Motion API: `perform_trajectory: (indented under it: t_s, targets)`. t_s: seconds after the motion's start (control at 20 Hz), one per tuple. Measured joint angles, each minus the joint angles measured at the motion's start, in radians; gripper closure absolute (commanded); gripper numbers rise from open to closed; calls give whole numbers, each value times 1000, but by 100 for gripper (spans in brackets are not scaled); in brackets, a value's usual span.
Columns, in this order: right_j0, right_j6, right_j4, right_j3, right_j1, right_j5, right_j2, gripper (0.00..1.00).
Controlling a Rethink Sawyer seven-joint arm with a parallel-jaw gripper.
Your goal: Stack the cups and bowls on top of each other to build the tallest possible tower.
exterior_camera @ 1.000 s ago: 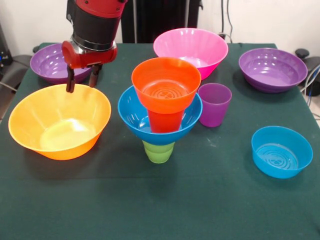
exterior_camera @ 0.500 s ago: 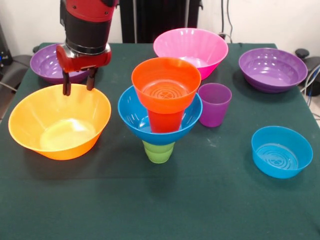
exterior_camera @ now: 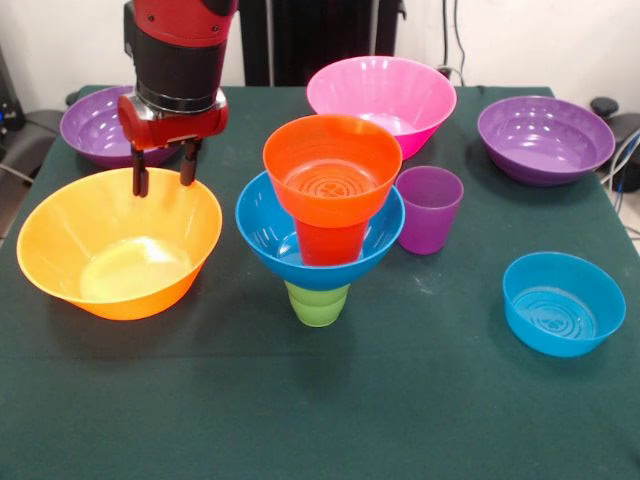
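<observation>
Left of the tower (exterior_camera: 325,215), your gripper (exterior_camera: 162,180) hangs open and empty over the yellow-orange bowl's (exterior_camera: 60,255) far rim. Right of the tower, the purple cup (exterior_camera: 428,210) stands just beside it.

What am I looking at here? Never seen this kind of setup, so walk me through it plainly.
This is a robot arm, red and black, seen from a camera across the table. Its gripper hangs open over the far rim of a big yellow-orange bowl, holding nothing. In the middle stands a tower: a green cup, a blue bowl, a red cup and a small orange bowl. Loose around it are a purple cup, a pink bowl, two purple bowls and a small blue bowl.
</observation>
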Motion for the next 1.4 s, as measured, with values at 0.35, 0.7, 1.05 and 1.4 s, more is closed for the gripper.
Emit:
perform_trajectory:
  t_s: [0.35, 0.7, 1.05, 1.4]
  targets:
    - [0, 0, 11, 11, -42, 6, 15, 0]
    - [-1, 0, 33, 30, -96, 34, 27, 0]
    - [-23, 0, 80, 39, -117, 45, 60, 0]
    - [-33, 0, 88, 46, -114, 45, 81, 0]
